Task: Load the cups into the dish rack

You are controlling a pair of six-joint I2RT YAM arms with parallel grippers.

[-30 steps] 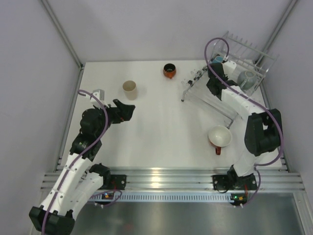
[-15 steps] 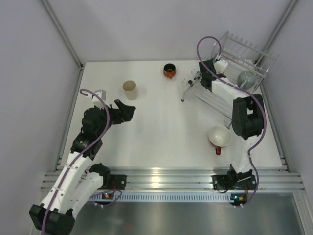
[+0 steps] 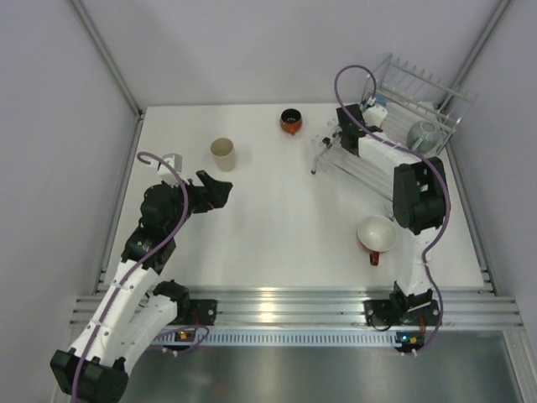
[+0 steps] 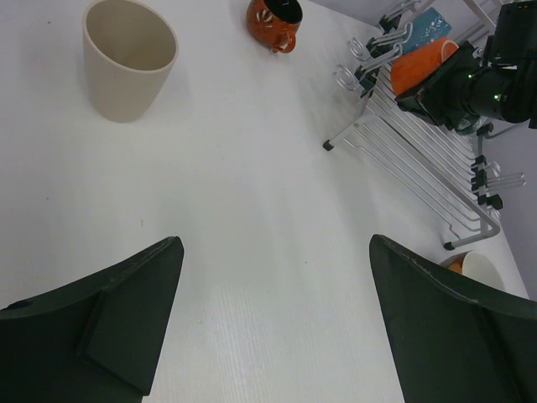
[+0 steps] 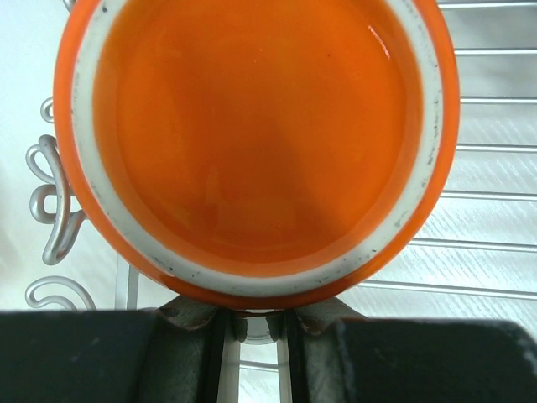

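Observation:
My right gripper (image 5: 256,323) is shut on the orange cup (image 5: 252,143), gripping it at its lower edge. The cup's base faces the wrist camera, over the left end of the dish rack (image 3: 424,94). The left wrist view shows that orange cup (image 4: 422,64) on its side above the rack wires (image 4: 419,159). A grey mug (image 3: 424,134) sits in the rack, and a light blue cup (image 4: 430,25) shows behind the orange one. On the table stand a beige tumbler (image 3: 222,154), a dark-and-orange mug (image 3: 290,121) and a red mug with a white inside (image 3: 377,235). My left gripper (image 3: 220,190) hangs open over bare table, below the tumbler.
White side walls with metal posts close in the table on the left, right and back. A metal rail (image 3: 277,302) runs along the near edge by the arm bases. The rack's looped wire ends (image 5: 50,201) lie just left of the held cup.
My right arm has moved slightly left and down with the orange cup, at the rack's left end. The left arm has stayed still.

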